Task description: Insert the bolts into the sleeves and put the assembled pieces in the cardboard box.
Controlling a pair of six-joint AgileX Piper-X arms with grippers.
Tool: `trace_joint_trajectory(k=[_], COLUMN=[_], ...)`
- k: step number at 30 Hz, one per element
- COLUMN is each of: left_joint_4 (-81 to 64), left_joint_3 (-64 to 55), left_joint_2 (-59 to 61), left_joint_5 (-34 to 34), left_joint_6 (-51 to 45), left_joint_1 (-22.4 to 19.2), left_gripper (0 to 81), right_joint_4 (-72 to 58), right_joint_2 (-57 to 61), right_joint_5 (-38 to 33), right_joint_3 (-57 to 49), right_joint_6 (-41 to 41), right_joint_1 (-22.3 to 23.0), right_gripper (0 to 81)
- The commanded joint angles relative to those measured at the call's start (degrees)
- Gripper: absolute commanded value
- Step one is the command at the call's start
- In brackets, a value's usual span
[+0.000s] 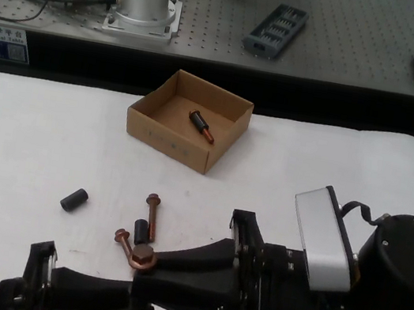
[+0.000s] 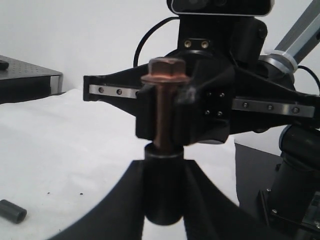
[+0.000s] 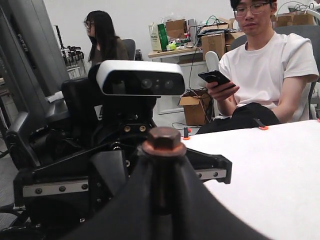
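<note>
Low in the high view, at about 7 o'clock, the left arm stretches over the white bench (image 1: 34,133). In the left wrist view the left gripper (image 2: 163,170) has its fingers (image 2: 210,210) pinched on a black sleeve (image 2: 162,200) that stands upright. A loose sleeve (image 1: 75,200) lies alone on the cloth between 7 and 8 o'clock of the cardboard box (image 1: 169,144), well apart from it. At 6 o'clock of the box lies a small cluster: one loose bolt (image 1: 153,211), a second loose sleeve (image 1: 140,232) just beside it, and another loose bolt (image 1: 125,238) at that sleeve's 8 o'clock. Immediately at the cluster's 6 o'clock the two grippers meet. There the right gripper (image 3: 162,160), its fingers (image 2: 200,110) closed on the shank, holds a copper bolt (image 2: 162,115) head-up above the held sleeve. The shank's lower end meets the sleeve's top opening, though how deep it sits cannot be told. An assembled piece (image 1: 202,126) lies inside the box. The right arm fills the 4 o'clock corner.
</note>
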Motion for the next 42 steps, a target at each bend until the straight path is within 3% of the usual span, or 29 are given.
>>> trace_joint_trajectory(k=[1, 3, 7, 10, 13, 17, 22, 27, 34, 36, 38, 41, 42], left_joint_4=[-4.5, -4.5, -4.5, -4.5, -4.5, -3.3, 1.4, 1.9, 6.0, 14.7, 24.9, 41.1, 44.7], left_joint_3=[-0.6, -0.4, -0.4, -0.4, -0.4, -0.4, -0.4, -0.4, -1.2, -3.0, -5.6, -11.5, -13.3], left_joint_2=[-1.4, -1.4, -1.4, -1.4, -1.4, -1.4, -1.4, -1.4, -6.0, -8.2, -10.3, -13.3, -14.0], left_joint_5=[-0.6, -0.5, -0.3, 0.2, 0.2, -1.3, -9.7, -17.9, -19.1, -17.1, -16.6, -17.6, -18.6], left_joint_6=[-1.0, -1.0, -1.0, -1.0, -1.0, 0.6, 1.1, -4.0, -15.7, -15.5, -14.0, -9.2, -8.1], left_joint_1=[-0.2, -0.2, -0.2, -0.2, -0.2, -0.2, -0.2, 0.0, 6.0, 7.6, 7.9, 7.9, 7.9], left_gripper=[0.6, 0.6, 0.6, 0.6, 0.6, 0.6, 0.6, 0.6, 0.6, 0.6, 0.6, 0.6, 0.6], right_joint_4=[2.4, 2.4, 2.4, 2.4, 2.4, 1.5, -5.6, -5.2, -5.3, -5.3, -5.4, -5.4, -5.4], right_joint_2=[0.3, 0.3, 0.3, 0.3, 0.3, 0.3, 0.3, 0.3, 0.1, 0.1, 0.1, 0.1, 0.1], right_joint_5=[0.8, 1.3, 1.3, 2.9, 3.3, 1.7, -2.3, -3.3, -3.7, -4.0, -4.3, -5.3, -5.6], right_joint_3=[0.3, 0.3, 0.3, 0.3, 0.3, 0.3, 0.3, 0.5, 1.8, 2.2, 2.7, 3.5, 3.8], right_joint_6=[-0.8, -0.8, -0.8, 0.0, 0.0, 0.7, 7.6, 8.9, 9.1, 9.1, 8.8, 8.7, 8.8], right_joint_1=[0.1, 0.1, 0.1, 0.1, 0.1, 0.1, 0.1, 0.0, 0.0, -0.4, -1.1, -2.6, -3.0], right_gripper=[6.1, 19.8, 57.0, 70.4, 74.1, 73.6, 73.6, 73.6, 71.8, 62.3, 44.5, 4.9, 6.3])
